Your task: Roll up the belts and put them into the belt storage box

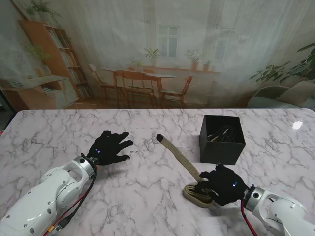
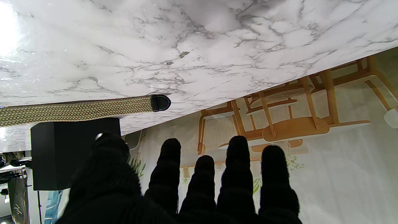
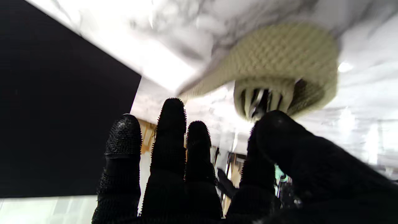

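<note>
**Well into the roll: one belt partly wound, box waiting**

The woven belt (image 1: 179,157) lies on the marble table (image 1: 59,132), and everything here is placed against the black storage box (image 1: 222,139). The belt's dark tip (image 1: 159,137) sits to the left of the box, near its far side; the strap runs from there toward me, passing the box's near-left corner, and ends in a small coiled loop (image 1: 197,194) nearer to me than the box. That end is wound in several layers, so I judge the rolling is well under way and a straight tail is left to wind.

The right hand (image 1: 222,184) rests at that loop, just nearer to me than the box. In its wrist view the fingers (image 3: 172,130) are spread and the thumb touches the loop; I read it as not yet clamped on the belt.

The left hand (image 1: 109,147) is well to the left of the box, fingers apart, holding nothing, clear of the belt.

Inside the box something dark with a glint shows, possibly a belt already stored; too dim to tell. The right wrist view is blurred, and a metal part inside the loop, maybe the buckle, is hard to make out.
</note>
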`<state>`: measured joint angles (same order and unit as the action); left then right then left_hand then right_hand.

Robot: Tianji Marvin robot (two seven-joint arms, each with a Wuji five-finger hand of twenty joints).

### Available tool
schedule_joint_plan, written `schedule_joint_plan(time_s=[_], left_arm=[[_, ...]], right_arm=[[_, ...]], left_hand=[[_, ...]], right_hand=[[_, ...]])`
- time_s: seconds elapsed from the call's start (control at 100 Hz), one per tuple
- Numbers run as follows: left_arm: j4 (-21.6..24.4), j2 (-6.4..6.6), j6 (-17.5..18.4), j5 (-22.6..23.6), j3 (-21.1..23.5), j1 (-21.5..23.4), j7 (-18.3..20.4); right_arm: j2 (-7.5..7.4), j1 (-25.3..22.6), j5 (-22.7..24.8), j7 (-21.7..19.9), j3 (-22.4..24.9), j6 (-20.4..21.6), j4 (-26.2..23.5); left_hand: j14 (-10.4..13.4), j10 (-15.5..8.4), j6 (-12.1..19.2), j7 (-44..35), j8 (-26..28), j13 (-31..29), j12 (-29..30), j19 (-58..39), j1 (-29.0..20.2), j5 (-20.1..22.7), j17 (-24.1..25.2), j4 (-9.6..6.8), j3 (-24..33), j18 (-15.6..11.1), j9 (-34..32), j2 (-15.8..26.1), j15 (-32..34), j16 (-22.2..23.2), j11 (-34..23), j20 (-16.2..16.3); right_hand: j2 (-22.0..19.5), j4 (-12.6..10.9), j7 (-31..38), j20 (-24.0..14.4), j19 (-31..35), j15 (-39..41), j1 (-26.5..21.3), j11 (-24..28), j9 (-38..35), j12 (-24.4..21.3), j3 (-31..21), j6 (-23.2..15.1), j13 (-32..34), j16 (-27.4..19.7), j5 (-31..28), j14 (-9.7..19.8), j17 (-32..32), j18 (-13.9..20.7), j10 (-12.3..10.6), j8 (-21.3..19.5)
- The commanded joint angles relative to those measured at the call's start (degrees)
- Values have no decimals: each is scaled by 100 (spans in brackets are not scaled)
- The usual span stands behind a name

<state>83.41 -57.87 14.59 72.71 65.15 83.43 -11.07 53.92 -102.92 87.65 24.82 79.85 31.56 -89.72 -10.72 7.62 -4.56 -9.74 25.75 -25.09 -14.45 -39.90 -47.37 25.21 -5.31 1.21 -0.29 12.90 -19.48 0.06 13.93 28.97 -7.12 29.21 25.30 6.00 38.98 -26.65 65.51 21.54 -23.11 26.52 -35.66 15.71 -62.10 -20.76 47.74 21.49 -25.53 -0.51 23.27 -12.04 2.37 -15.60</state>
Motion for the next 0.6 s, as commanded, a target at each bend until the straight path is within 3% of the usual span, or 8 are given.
schedule_joint_plan(time_s=[0.0, 0.09, 0.17, 0.22, 0.31, 0.38, 0.44, 0.59], left_arm=[[-12, -6, -21, 13, -12, -8, 64], [-12, -6, -23, 17, -6, -4, 46], [-16, -6, -22, 24, -5, -4, 27], [-19, -6, -21, 25, -5, -4, 21], [-19, -6, -24, 24, -2, -2, 22], [-16, -6, -27, 28, 2, 2, 22], [-16, -6, -28, 31, 7, 6, 16], [-17, -6, -32, 32, 14, 10, 11]], right_arm=[[47, -41, 7, 296, -9, -295, 49], [159, -233, -258, 153, 117, -450, -117], [242, -406, -478, -105, 222, -554, -283], [285, -523, -572, -322, 261, -715, -399], [354, -725, -741, -861, 285, -1096, -632], [383, -823, -783, -1182, 233, -1458, -756], [388, -848, -744, -1339, 148, -1737, -792], [395, -784, -684, -1544, -119, -2282, -741]], left_hand=[[-14, 135, -110, -5, -11, -70, -57, -152, 13, -47, 20, -15, -145, 17, -64, 275, 121, 38, -91, 105], [-8, 133, -108, -2, -12, -63, -56, -154, 19, -54, 19, -14, -148, 18, -60, 283, 118, 37, -92, 106], [-8, 127, -107, 0, -13, -67, -56, -154, 18, -59, 23, -15, -146, 21, -61, 284, 119, 38, -92, 106], [-6, 130, -109, -2, -12, -66, -56, -156, 15, -55, 21, -15, -145, 19, -58, 284, 119, 38, -91, 106], [-5, 130, -108, 0, -13, -65, -55, -157, 14, -58, 22, -15, -145, 22, -58, 289, 119, 38, -90, 106], [-7, 125, -110, 1, -14, -67, -56, -158, 13, -60, 21, -15, -147, 17, -61, 286, 120, 39, -91, 106], [-8, 129, -107, 1, -14, -66, -55, -157, 11, -58, 22, -16, -145, 16, -58, 291, 119, 38, -90, 105], [-10, 132, -115, 0, -13, -66, -55, -157, 15, -58, 20, -16, -145, 19, -57, 291, 119, 38, -89, 105]], right_hand=[[-277, -22, 49, 43, -4, -103, 252, 132, 3, 62, 223, 670, -154, -71, -69, -111, -3, -132, 52, 76], [-531, -54, -193, 83, -64, -108, 720, 145, 138, 66, 857, 1518, -340, -107, -103, -230, -182, -202, 191, 208], [-622, -21, -491, 131, -210, -170, 1264, 66, 336, 27, 1519, 2048, -586, -155, 74, -345, -416, -268, 327, 370], [-591, 14, -707, 158, -322, -256, 1723, -50, 539, -28, 1948, 2416, -762, -205, 237, -460, -558, -331, 556, 495], [-655, 83, -1164, 231, -624, -479, 2133, -394, 823, -190, 2824, 2991, -1040, -323, 547, -608, -846, -507, 862, 725], [-497, 78, -1469, 252, -830, -679, 2745, -609, 968, -290, 2440, 3126, -1256, -402, 558, -613, -1005, -541, 935, 703], [-435, 94, -1529, 245, -888, -745, 2941, -663, 1004, -317, 2218, 3131, -1343, -425, 371, -628, -1071, -570, 964, 549], [-306, 103, -1436, 229, -897, -769, 2817, -673, 1135, -315, 2158, 3193, -1440, -428, -193, -663, -1124, -575, 1006, 326]])
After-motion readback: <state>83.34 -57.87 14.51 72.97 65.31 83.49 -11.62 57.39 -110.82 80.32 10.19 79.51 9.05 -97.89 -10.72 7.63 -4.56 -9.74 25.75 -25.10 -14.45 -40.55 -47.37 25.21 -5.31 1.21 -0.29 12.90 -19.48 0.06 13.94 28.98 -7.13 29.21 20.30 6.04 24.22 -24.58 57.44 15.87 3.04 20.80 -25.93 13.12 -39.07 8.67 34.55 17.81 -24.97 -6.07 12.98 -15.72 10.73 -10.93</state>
